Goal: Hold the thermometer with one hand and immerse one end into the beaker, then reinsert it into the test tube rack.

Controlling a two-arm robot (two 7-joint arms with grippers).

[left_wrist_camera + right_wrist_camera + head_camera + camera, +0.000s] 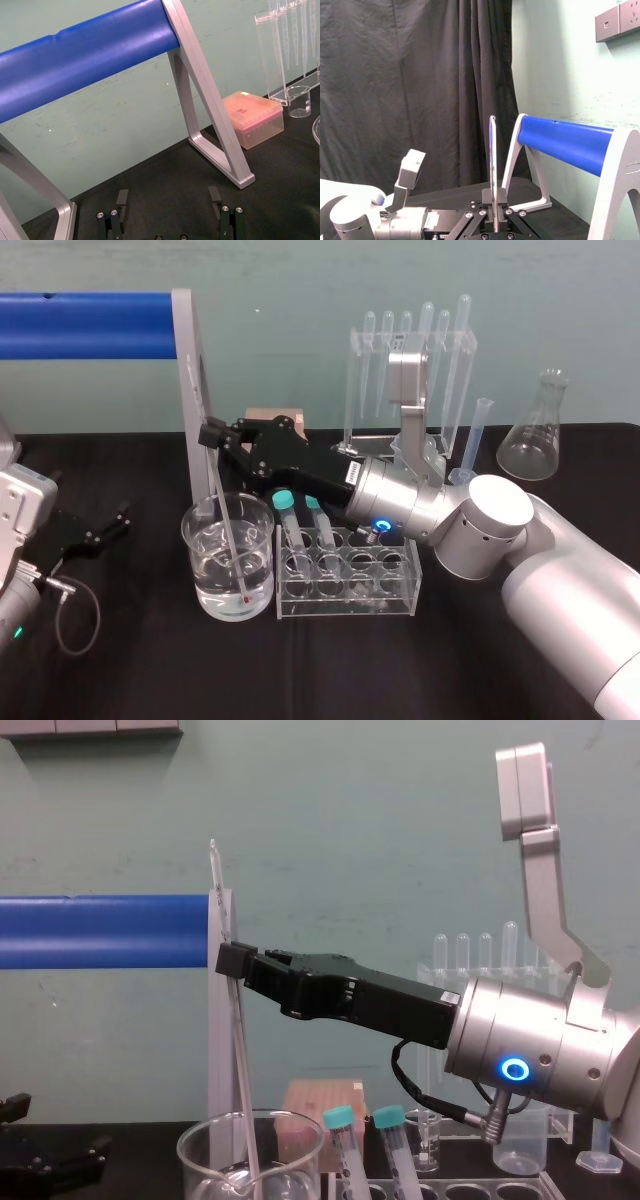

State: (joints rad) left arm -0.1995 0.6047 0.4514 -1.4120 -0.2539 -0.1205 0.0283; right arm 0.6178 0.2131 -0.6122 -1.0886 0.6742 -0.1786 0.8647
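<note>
The thermometer is a long thin glass rod standing slightly tilted, with its red-tipped lower end down in the water of the wide glass beaker. My right gripper is shut on the rod's upper part, above the beaker's rim. The chest view shows the same grip on the thermometer over the beaker. In the right wrist view the rod rises from between the closed fingers. The test tube rack stands right beside the beaker, holding two teal-capped tubes. My left gripper rests open at the far left.
A clear pipette stand with several pipettes is behind the rack. A graduated cylinder and a conical flask stand at the back right. A blue bar on a grey frame spans the back left, with a pink box and a small beaker beyond.
</note>
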